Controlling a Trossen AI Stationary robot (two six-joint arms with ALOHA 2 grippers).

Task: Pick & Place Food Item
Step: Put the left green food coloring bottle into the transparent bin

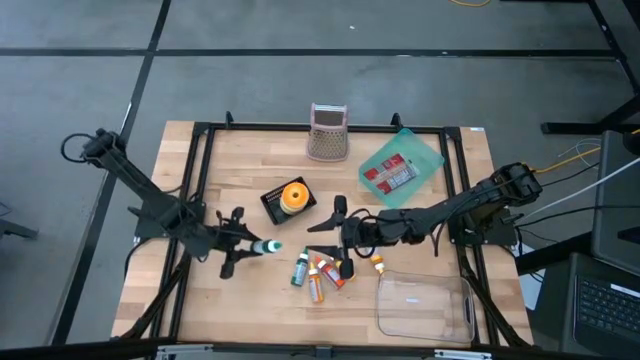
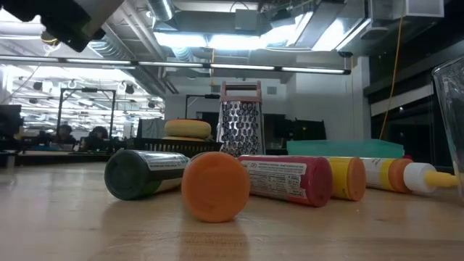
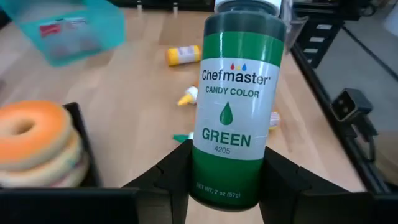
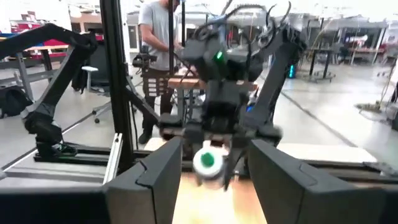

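Note:
My left gripper at the table's left middle is shut on a green Chefmaster candy-color bottle whose white cap points toward the table's right. My right gripper stands open near the table's middle, facing the left gripper, with nothing between its fingers. In the right wrist view the bottle's cap shows farther off. Several more small bottles lie on their sides on the wood between the two grippers. My left gripper pinches the green bottle's bottom end between its two fingers, one on each side. The bottle runs on forward from the fingers, cap end away, toward the table's right. It is lifted clear of the table.
A donut on a black tray sits just beyond the left gripper. A metal grater and a teal lidded container stand at the far edge. A clear plastic tub lies at the near right. A black frame borders the table.

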